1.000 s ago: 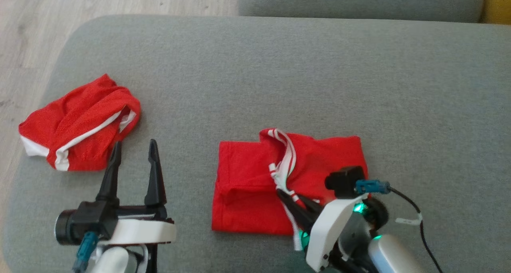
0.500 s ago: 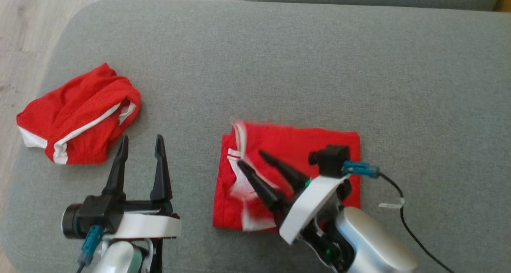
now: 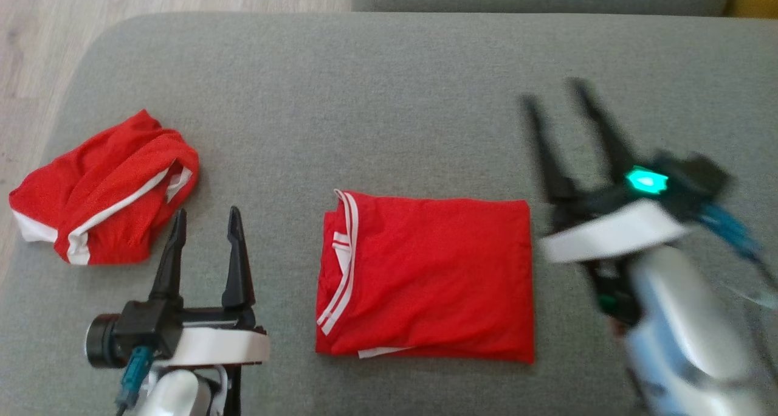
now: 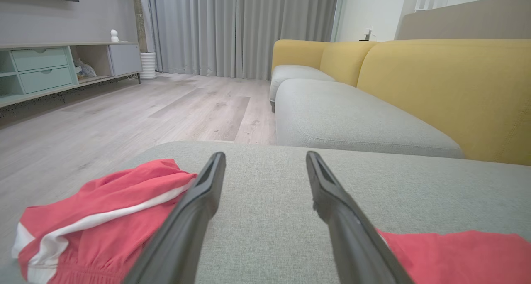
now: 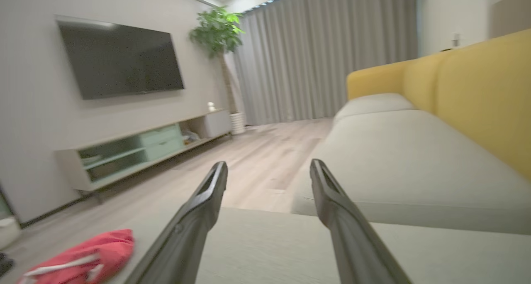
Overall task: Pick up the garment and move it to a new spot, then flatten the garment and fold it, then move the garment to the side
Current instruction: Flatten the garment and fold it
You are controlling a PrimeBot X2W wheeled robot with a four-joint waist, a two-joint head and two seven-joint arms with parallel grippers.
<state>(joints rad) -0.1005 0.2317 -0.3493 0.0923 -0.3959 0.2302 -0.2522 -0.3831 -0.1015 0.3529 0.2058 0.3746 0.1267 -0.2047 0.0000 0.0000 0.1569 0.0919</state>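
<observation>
Two red garments on the grey sofa seat (image 3: pixel 389 100) and two tools above it, that's the full count; one folded garment (image 3: pixel 425 276) lies flat as a tidy rectangle mid-seat, close to the front, its white-striped neckline (image 3: pixel 343 252) at the left end; one crumpled garment (image 3: pixel 103 188) sits well apart on the far left, near the seat's edge; now the tools: left tool (image 3: pixel 206 212) hovers between the two garments, fingers spread, holding nothing; right tool (image 3: pixel 551 92) is blurred but clear of the fabric, fingers spread too, empty, just beyond the folded garment's right edge; here's what matters: the rectangle's long axis runs left to right, squarely between the arms, and the right arm looks the nearer, its wrist just beside that right edge, while a strip of bare seat separates the left tool from the neckline end; folding looks done, so the shift to the side seems all that's left, and I'd say a pinch on a short edge is the likely way in
</observation>
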